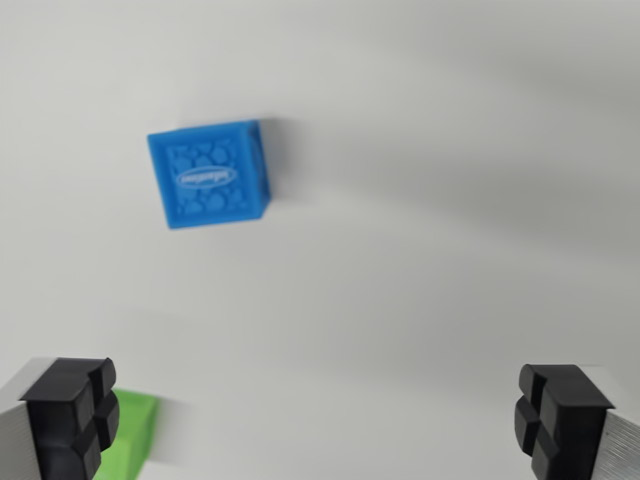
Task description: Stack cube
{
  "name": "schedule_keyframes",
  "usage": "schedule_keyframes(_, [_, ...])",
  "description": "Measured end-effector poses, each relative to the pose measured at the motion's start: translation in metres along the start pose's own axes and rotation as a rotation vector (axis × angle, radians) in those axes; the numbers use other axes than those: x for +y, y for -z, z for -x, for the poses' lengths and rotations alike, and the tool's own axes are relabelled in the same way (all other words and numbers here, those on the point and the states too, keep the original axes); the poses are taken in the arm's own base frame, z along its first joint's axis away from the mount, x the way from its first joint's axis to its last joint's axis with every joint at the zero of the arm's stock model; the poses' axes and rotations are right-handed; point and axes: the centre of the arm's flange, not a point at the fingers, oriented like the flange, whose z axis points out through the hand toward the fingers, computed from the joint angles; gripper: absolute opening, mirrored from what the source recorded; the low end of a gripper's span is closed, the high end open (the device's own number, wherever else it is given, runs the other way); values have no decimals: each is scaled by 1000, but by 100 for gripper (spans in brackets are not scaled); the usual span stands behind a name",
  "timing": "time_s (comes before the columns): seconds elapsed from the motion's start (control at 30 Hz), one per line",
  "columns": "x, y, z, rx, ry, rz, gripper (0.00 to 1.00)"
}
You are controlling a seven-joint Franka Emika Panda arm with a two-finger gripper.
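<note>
A blue cube [209, 175] with a patterned top face and a small oval logo lies on the white surface in the upper left of the wrist view. A green cube [135, 432] shows only partly at the bottom left, just beside the left finger [70, 415]. My gripper [315, 425] is open, its two black pads set wide apart at the bottom corners, with nothing between them. The blue cube sits well above the fingertips in the picture and left of their midline. The right finger [558, 418] stands over bare surface.
A plain white tabletop [430, 250] fills the picture, crossed by soft grey shadows at the upper right. The picture is slightly blurred.
</note>
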Motion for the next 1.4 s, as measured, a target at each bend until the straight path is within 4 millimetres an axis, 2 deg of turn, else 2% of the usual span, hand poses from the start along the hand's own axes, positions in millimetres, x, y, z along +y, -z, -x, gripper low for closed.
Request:
schedule_keyframes(0.93, [-54,-96,38,-19,149,25,100])
schedule_keyframes(1.4, [-52,-154,39,-22,154,25,100])
